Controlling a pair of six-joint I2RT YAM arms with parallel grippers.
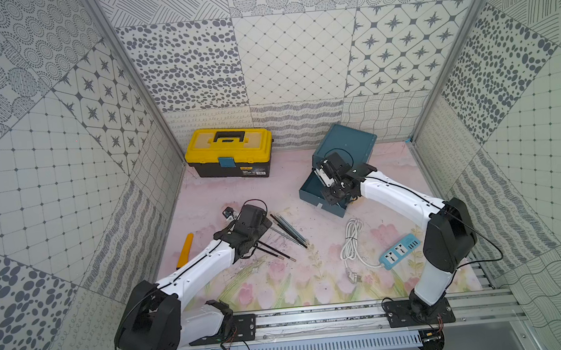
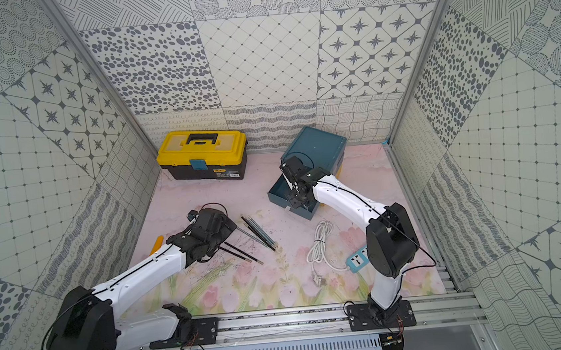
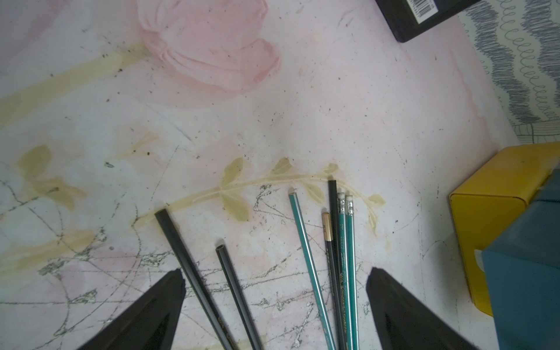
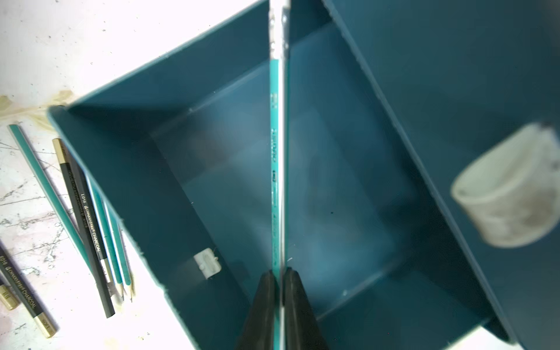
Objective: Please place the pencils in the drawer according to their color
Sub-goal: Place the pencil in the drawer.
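Several pencils lie on the flowered mat: a teal and black bundle and two black ones. My left gripper hovers open just above them, with two black pencils and the teal ones lying between its fingers, none gripped. The teal drawer chest stands at the back right with one teal drawer pulled out. My right gripper is shut on a teal pencil and holds it over the open drawer, whose floor looks bare. The chest's yellow drawer is closed.
A yellow-and-black toolbox stands at the back left. An orange-yellow tool lies by the left wall. A coiled white cable and blue power strip lie right of centre. Patterned walls close in three sides.
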